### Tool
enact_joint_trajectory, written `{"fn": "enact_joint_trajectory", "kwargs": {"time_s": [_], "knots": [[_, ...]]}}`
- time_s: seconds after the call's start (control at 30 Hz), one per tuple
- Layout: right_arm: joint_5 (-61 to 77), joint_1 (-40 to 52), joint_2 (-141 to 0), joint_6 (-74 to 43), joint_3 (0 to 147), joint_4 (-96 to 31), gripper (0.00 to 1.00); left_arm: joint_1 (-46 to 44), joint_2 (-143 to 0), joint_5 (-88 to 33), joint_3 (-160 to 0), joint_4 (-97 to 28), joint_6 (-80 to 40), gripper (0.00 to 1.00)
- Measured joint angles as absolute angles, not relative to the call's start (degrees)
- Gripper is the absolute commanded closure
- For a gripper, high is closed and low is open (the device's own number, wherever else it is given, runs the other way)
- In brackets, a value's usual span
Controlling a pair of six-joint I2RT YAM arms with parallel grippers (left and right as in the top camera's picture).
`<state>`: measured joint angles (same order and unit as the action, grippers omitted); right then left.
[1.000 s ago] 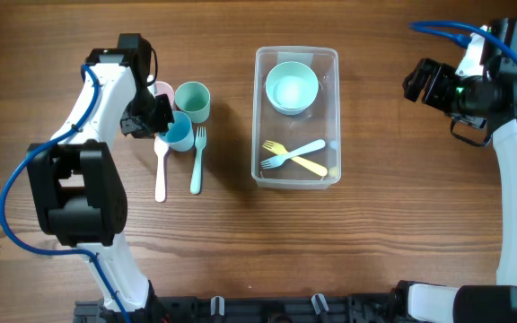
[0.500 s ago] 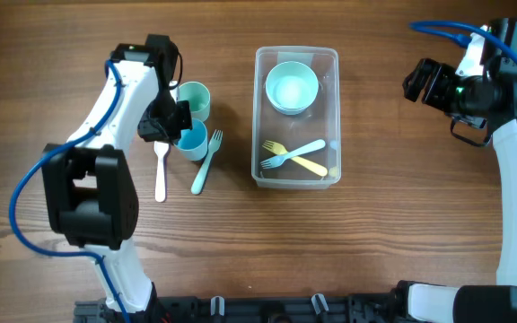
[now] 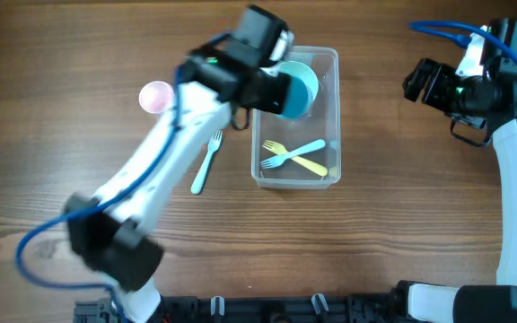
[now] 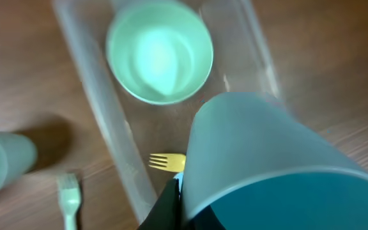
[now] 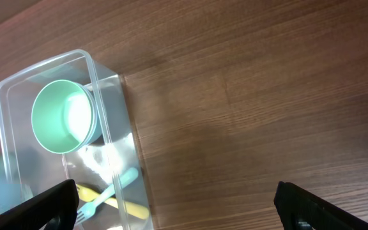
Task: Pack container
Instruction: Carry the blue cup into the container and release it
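1. The left gripper (image 3: 281, 90) is pressed onto the rim of the blue cup (image 3: 300, 87) and holds it clear of the table. The cup hangs tilted over the far half of the container (image 3: 337, 108), with its wall uppermost in the left wrist view.
2. The right gripper (image 3: 418, 82) has its fingers (image 5: 40, 207) spread wide and grips nothing. It hangs above bare wood, well to the right of the container.
3. The container is a clear rectangular tub with rounded corners. It stands at mid-table with its long sides running from far to near.
4. Inside the tub, a mint bowl (image 4: 158, 51) sits at the far end, mouth up. At the near end, a blue fork (image 3: 296, 152) and a yellow fork (image 3: 311, 166) lie crossed on the floor.
5. Outside the tub, a mint fork (image 3: 205, 163) lies flat near the left wall. A pink cup (image 3: 156, 96) stands farther left, mouth up. A green cup (image 4: 2, 167) shows only in the left wrist view, left of the tub, and the arm covers it in the overhead view.
6. The surface is a brown wooden table (image 3: 402, 224) with grain running left to right, and it fills every view. A black rail (image 3: 258, 309) lines its near edge.
7. Count of what is visible: three cups (blue, pink, green), three forks (blue, yellow, mint), one bowl, one container.
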<state>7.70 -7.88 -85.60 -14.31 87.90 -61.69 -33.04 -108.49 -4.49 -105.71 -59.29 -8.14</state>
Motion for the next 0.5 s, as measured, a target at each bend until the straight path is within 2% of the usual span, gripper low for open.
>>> {"fn": "enact_joint_trajectory", "kwargs": {"time_s": [0.17,0.5], "knots": [[7.7,-7.9,-85.6,-14.3,87.9,-61.7,0.0,-33.2,-120.7,-4.6,-105.6,-59.2,-4.9,0.96],[7.7,-7.9,-85.6,-14.3,87.9,-61.7,0.0,-33.2,-123.8,-4.5,-105.6,-55.5,-3.2,0.92]]}}
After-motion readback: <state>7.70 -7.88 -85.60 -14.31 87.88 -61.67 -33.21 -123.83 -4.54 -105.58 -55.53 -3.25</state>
